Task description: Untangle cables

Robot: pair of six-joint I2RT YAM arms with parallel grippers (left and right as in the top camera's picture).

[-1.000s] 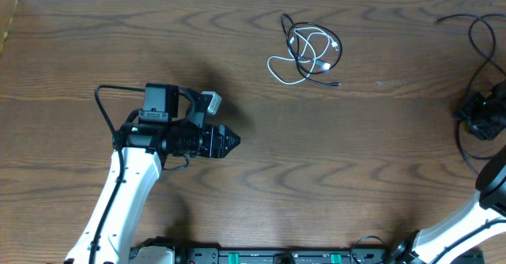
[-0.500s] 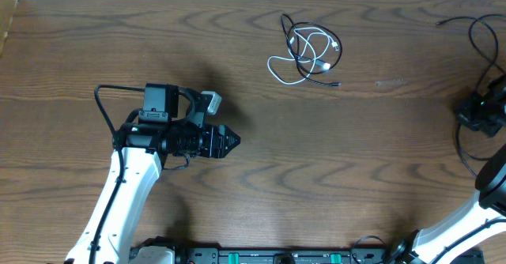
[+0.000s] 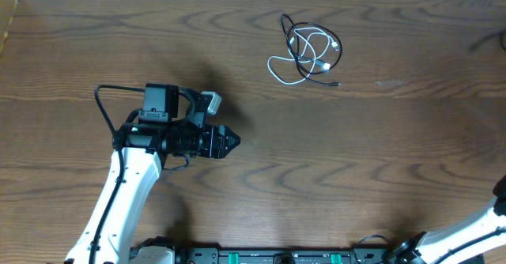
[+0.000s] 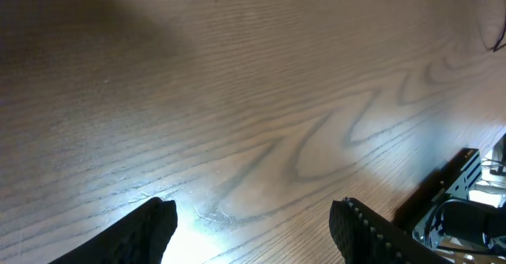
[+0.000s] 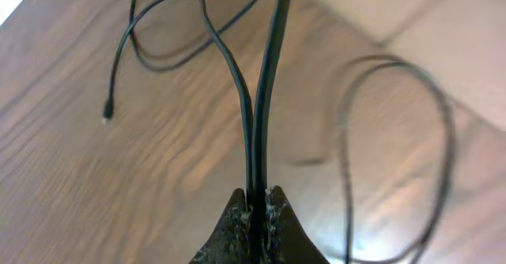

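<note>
The wooden table (image 3: 379, 161) fills the overhead view. The left arm (image 3: 130, 185) reaches in from the near left edge. It lies over the left half of the table, with its dark wrist pointing to the right. Of the right arm (image 3: 466, 234), only a white stretch shows at the near right corner. The left gripper (image 3: 230, 141) hangs over bare wood, well apart from the cables (image 3: 307, 54). In its wrist view the two dark fingers (image 4: 146, 232) stand wide apart, with only wood grain between them. The right gripper (image 5: 254, 205) appears only in its own wrist view. Its fingertips are pressed together on a thin black cord (image 5: 265, 98), which rises from the pinch as two strands side by side. One strand curls off to the left and ends in a small plug (image 5: 105, 118) over the wood. Another loop of the cord, blurred, hangs to the right in front of a paler surface. The cables lie near the far edge of the table, right of centre, in one loose heap. The white cable (image 3: 278, 68) loops out toward the near left of the heap. The black cable (image 3: 288, 28) winds through it, and one small end (image 3: 336, 84) pokes out at the near right. The two cross each other several times and touch.
</note>
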